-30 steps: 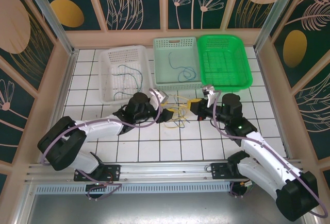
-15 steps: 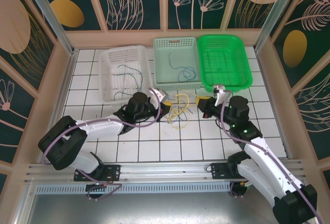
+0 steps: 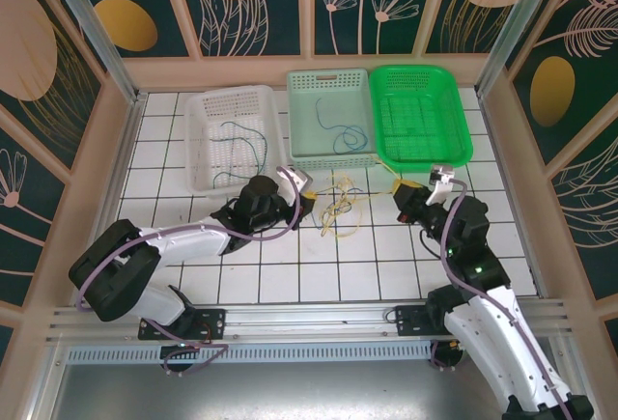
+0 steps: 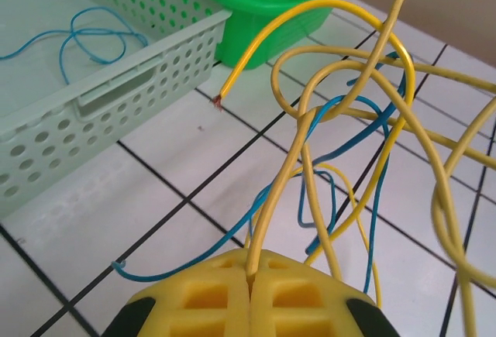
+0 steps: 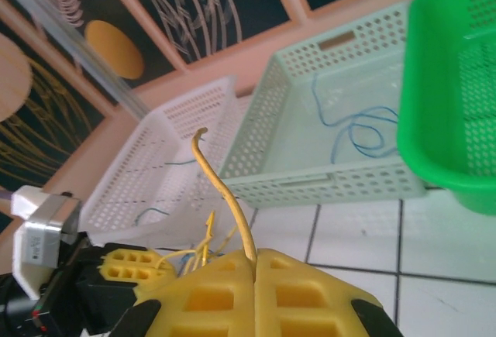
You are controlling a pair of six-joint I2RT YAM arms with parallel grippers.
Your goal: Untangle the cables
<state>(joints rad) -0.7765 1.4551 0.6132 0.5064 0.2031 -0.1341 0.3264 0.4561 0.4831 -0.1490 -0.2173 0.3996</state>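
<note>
A tangle of yellow and blue cables (image 3: 340, 212) lies on the white tiles between the two grippers. At its left side my left gripper (image 3: 307, 191) is shut on one yellow cable (image 4: 275, 190), which rises from between the closed pads (image 4: 252, 263). Blue cable (image 4: 372, 190) loops through the yellow strands just beyond it. My right gripper (image 3: 399, 189) is to the right of the tangle, shut on another yellow cable (image 5: 221, 190) whose free end sticks up from between the pads (image 5: 256, 258).
Three baskets stand at the back: a white one (image 3: 198, 140) holding a teal cable (image 3: 241, 140), a pale green one (image 3: 333, 161) holding a blue cable (image 3: 343, 135), and a bright green one (image 3: 425, 164). Wooden walls enclose the table.
My left gripper has shut on a yellow cable at the tangle. My right gripper has moved to the right, away from the tangle, with its yellow cable, and the tangle has stretched out.
</note>
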